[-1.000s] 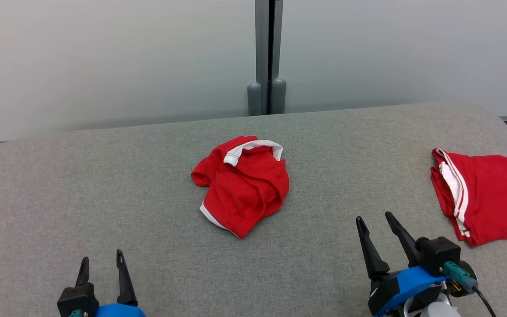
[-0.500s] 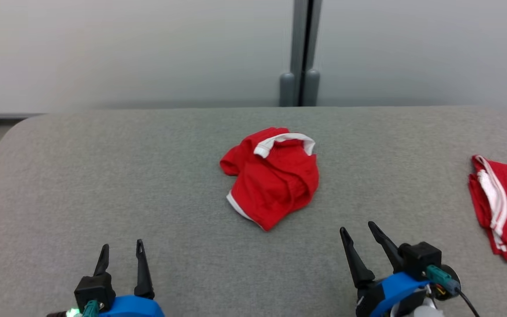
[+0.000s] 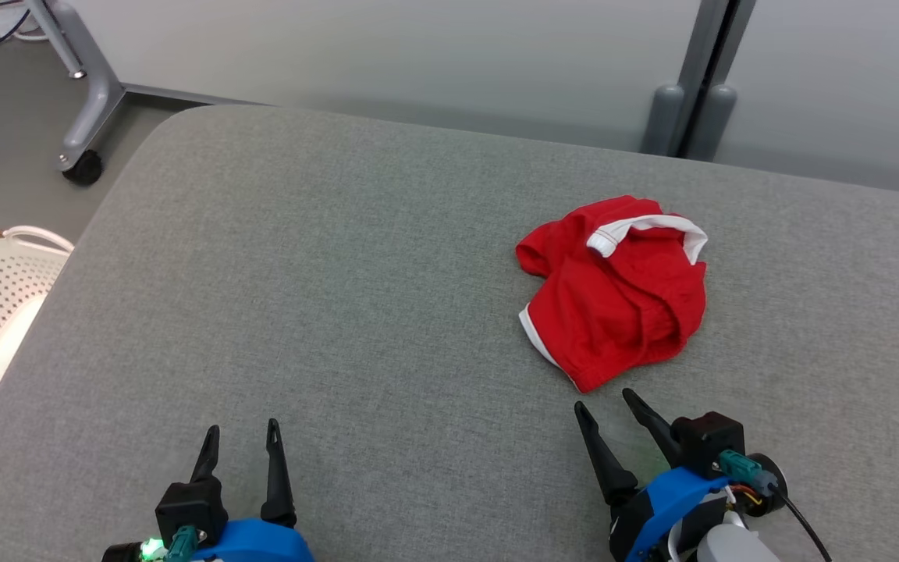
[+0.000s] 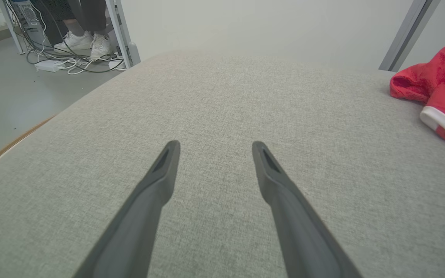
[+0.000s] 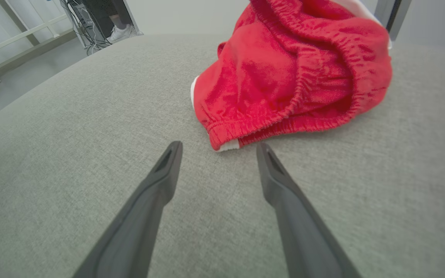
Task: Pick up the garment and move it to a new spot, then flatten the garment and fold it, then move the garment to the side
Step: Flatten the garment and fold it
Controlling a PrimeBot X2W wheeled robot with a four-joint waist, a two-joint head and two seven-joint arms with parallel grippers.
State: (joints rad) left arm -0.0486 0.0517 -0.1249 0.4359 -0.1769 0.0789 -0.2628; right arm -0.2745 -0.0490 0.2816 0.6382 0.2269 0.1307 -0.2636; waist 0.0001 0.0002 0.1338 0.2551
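Both end effectors, left (image 3: 243,426) & right (image 3: 603,400), are released, fingers spread, at the near edge of the grey fabric-covered tabletop (image 3: 340,297). Just beyond the right one lies a crumpled red terry garment w/ white trim (image 3: 613,304) (gathered elastic edge nearest), right of centre. Its long axis runs near-to-far, white-banded opening at the far end.

Head camera looks down from the near edge; low wrist cameras face far, all sharing red shorts (image 3: 617,300).
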